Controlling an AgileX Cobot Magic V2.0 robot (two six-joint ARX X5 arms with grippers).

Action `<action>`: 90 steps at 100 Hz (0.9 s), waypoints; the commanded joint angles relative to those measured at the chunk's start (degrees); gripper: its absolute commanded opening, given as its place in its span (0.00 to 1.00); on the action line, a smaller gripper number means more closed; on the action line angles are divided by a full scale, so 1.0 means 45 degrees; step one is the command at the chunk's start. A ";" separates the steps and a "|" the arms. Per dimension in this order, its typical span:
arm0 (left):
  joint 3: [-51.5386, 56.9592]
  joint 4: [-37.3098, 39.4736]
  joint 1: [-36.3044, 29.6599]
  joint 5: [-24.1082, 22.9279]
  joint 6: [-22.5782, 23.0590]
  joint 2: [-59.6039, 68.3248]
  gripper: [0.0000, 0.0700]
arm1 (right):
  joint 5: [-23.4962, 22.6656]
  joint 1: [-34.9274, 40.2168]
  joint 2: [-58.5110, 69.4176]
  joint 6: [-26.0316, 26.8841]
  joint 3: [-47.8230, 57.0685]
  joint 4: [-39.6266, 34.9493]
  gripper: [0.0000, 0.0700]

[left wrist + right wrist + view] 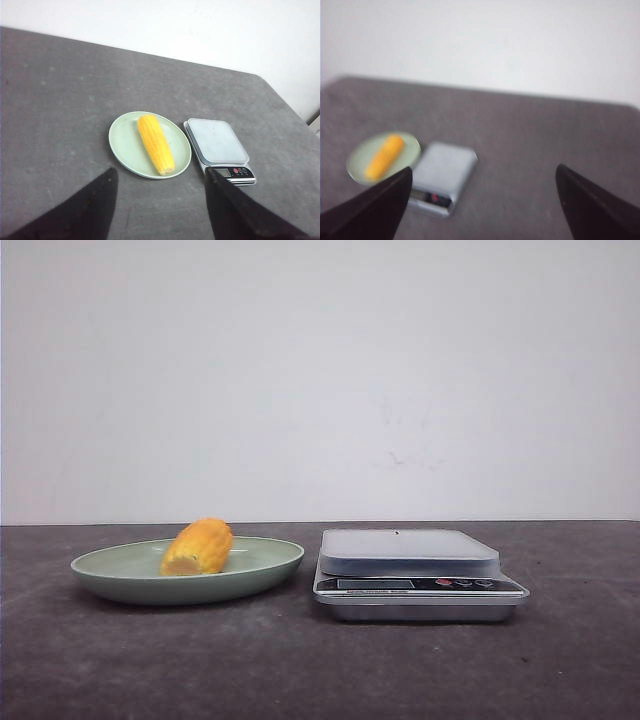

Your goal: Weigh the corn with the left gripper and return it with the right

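Even, bright, diffuse light; soft shadows on tabletop (100,660). Front and left wrist views sharp, right wrist view blurred throughout.

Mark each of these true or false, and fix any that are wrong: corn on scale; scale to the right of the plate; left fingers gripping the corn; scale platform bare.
1. The corn lies on the scale. False: it lies on the green plate.
2. In the front view the scale stands to the right of the plate. True.
3. The left gripper has its fingers closed on the corn. False: the fingers are spread apart and away from it, holding nothing.
4. The scale platform is bare. True.
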 commanded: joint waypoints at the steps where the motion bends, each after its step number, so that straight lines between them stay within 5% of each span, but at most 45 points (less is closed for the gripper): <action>1: 0.0141 0.0121 -0.0063 0.0010 -0.0306 0.0005 0.44 | -0.0301 0.0005 -0.0282 0.0257 -0.1088 -0.0777 0.83; 23: -0.0529 0.0797 -0.0068 0.0019 -0.0189 0.0005 0.44 | -0.1763 -0.0049 -0.0991 0.0000 -0.4677 0.2968 0.82; 41: -0.1370 0.2045 -0.0068 0.0447 -0.0199 0.0015 0.44 | -0.2273 -0.0044 -0.0884 -0.0359 -0.6431 0.5678 0.71; 51: -0.1443 0.2229 -0.0068 0.0398 -0.0189 0.0015 0.39 | -0.2254 -0.0044 -0.0884 -0.0364 -0.6664 0.5950 0.42; 59: -0.1443 0.2419 -0.0068 0.0408 0.0000 0.0015 0.04 | -0.2263 -0.0044 -0.0899 -0.0500 -0.6659 0.6105 0.00; 90: -0.1438 0.3036 -0.0068 0.0408 0.0316 0.0015 0.02 | -0.2254 -0.0044 -0.0903 -0.0418 -0.6664 0.6037 0.02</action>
